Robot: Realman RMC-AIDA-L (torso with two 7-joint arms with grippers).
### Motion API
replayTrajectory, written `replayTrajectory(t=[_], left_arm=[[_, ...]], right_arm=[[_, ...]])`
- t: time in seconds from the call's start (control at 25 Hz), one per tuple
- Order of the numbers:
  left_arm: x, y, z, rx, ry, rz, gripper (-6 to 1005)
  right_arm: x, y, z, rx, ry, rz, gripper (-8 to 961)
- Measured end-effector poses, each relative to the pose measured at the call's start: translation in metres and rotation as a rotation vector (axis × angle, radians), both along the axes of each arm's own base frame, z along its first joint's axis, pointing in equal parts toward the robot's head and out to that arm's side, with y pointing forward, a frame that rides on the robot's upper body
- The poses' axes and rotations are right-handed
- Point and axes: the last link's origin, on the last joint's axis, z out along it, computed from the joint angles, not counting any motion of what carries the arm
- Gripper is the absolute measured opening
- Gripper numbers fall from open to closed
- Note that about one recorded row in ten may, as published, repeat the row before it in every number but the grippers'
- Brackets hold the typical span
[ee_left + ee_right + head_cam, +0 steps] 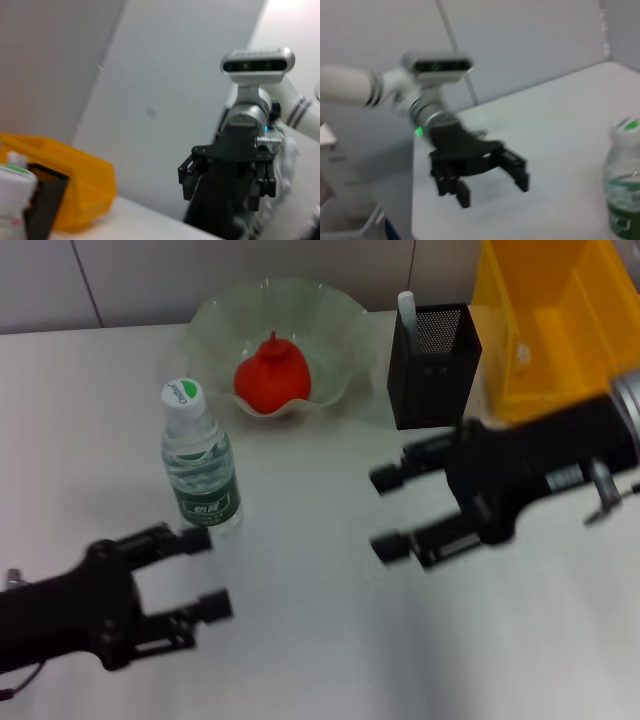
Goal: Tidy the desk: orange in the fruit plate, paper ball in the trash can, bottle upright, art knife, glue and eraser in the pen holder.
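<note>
Head view | left gripper (207, 573) open, beside upright bottle (201, 461) | right gripper (388, 511) open, empty

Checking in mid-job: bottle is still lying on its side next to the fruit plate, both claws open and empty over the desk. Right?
Not quite. The bottle is standing upright, cap on top, in front of the fruit plate, as the head view shows. The rest holds: the left claw and right claw are both open and empty over the desk.
</note>
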Motion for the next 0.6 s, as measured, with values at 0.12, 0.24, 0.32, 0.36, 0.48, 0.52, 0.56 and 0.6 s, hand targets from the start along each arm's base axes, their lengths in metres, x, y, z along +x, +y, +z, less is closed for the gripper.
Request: replayTrajectory(t=[0.12,0.24,0.32,0.36,0.48,0.52,0.56,0.6], left_arm=[[0.004,0.003,-0.005,-0.015,0.042,-0.058,788],[0.010,0.007,-0.003,-0.019,0.058,-0.129,788],[0.013,0.006,-0.001,-0.031,0.056,-0.161,788],[0.015,0.005,0.000,-0.041,0.053,-0.182,788],[0.018,0.003,0.002,-0.056,0.054,-0.218,788],[0.018,0.003,0.002,-0.056,0.054,-0.218,788],[0.019,0.005,0.004,-0.049,0.058,-0.220,788],[0.019,0.005,0.004,-0.049,0.058,-0.220,788]], right_arm=[[0.007,-0.012,-0.002,0.004,-0.035,0.052,745],[0.015,-0.019,0.001,0.031,-0.044,0.067,768],[0.017,-0.020,0.003,0.036,-0.042,0.062,768],[0.019,-0.020,0.005,0.042,-0.040,0.055,768],[0.024,-0.022,0.009,0.056,-0.035,0.036,768],[0.026,-0.023,0.010,0.058,-0.034,0.035,768],[0.026,-0.025,0.011,0.058,-0.033,0.037,768],[0.027,-0.026,0.011,0.056,-0.031,0.043,768]])
